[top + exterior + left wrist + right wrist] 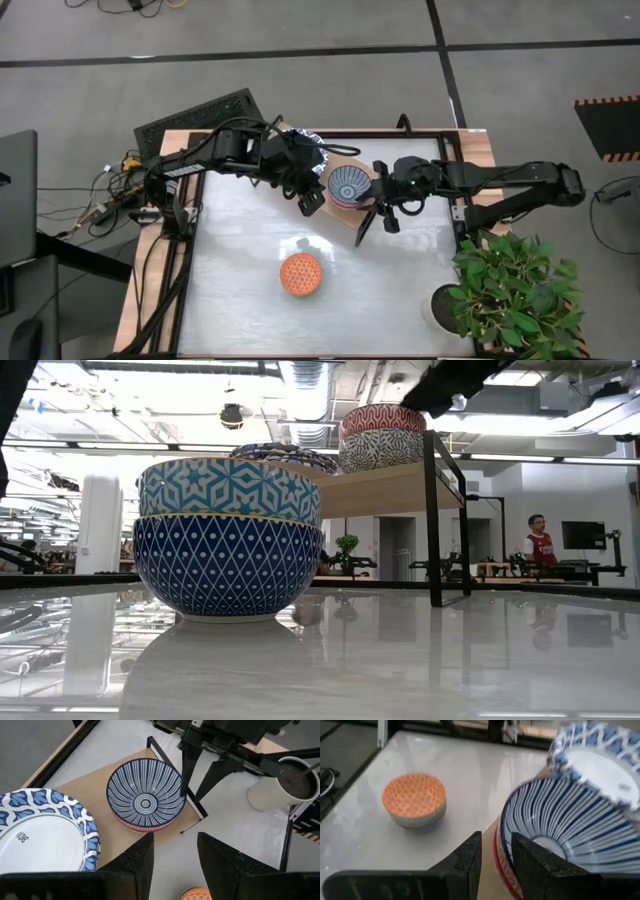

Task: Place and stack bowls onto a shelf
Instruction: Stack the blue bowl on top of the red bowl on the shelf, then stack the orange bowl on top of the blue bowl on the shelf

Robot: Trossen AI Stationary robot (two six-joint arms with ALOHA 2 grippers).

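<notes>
The light-wood shelf (343, 218) (380, 488) stands at the table's far side. On it rest a wide white bowl with a blue rim (40, 830) (600, 755) and a bowl striped blue inside and red outside (145, 795) (348, 185), stacked on a blue-grey patterned bowl (383, 452). An orange-inside bowl (300, 272) (415, 800) stands on the table, nested in a dark blue one (228, 570). My left gripper (175, 840) (312, 200) hovers open over the shelf's near edge. My right gripper (495, 842) (375, 225) is open at the striped bowl's right side. My right gripper stands with its fingers slanting in beside the striped bowl's rim (504, 840), on the side toward the table's right. One finger (183, 775) reaches the rim's edge. Whether it touches the bowl, I cannot tell.
A potted plant (505, 290) in a white pot (272, 785) fills the table's near right corner. A black flat thing (200, 115) lies off the far left corner. The shelf's black leg (435, 520) stands on the tabletop. A person (537, 540) is far back in the room.
</notes>
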